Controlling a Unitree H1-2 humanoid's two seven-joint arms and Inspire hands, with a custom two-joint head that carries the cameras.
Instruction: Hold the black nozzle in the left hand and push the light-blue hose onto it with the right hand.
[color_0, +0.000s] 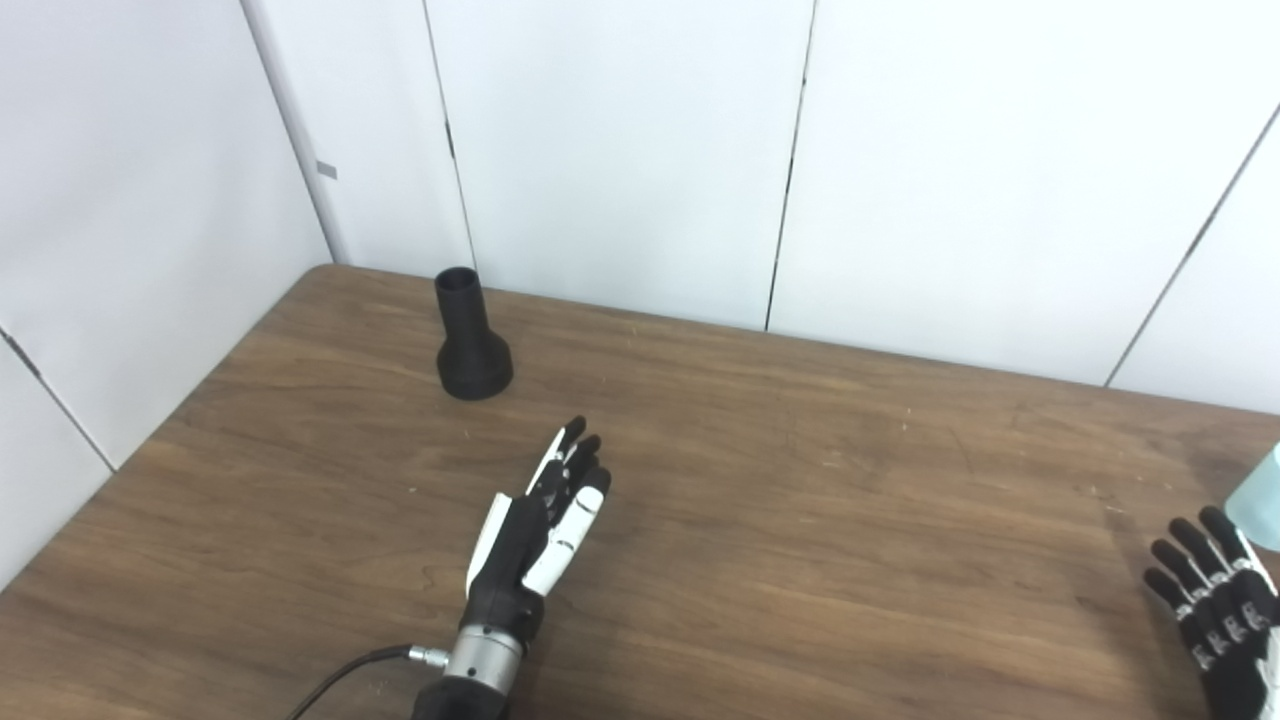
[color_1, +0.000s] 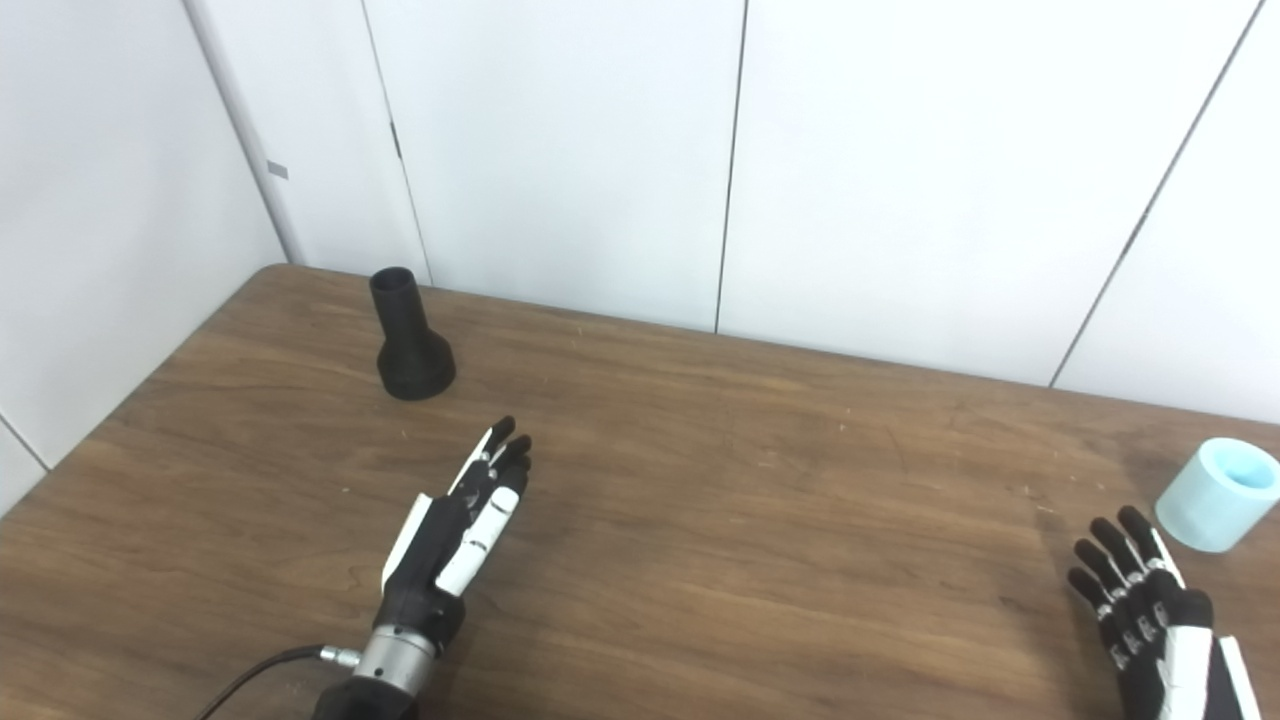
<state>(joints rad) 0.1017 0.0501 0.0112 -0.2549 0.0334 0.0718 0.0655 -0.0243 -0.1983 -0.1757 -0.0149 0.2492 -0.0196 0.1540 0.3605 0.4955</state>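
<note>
Black-and-white left hand (color_1: 455, 530): lower centre-left, fingers straight and apart, empty
Black nozzle (color_1: 410, 340): upright in upper left, well beyond its fingertips
Right hand (color_1: 1150, 610): lower right corner, fingers spread, empty
Light-blue hose (color_1: 1215, 493): short piece, just beyond, right edge
Wooden table (color_1: 750, 500): under everything

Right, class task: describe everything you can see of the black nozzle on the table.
The black nozzle is matte, plastic-looking, with a narrow open tube on top flaring into a wider round base. It stands upright on that base near the wooden table's far left corner. Nothing but the table touches it; the left robot hand is short of it.
</note>
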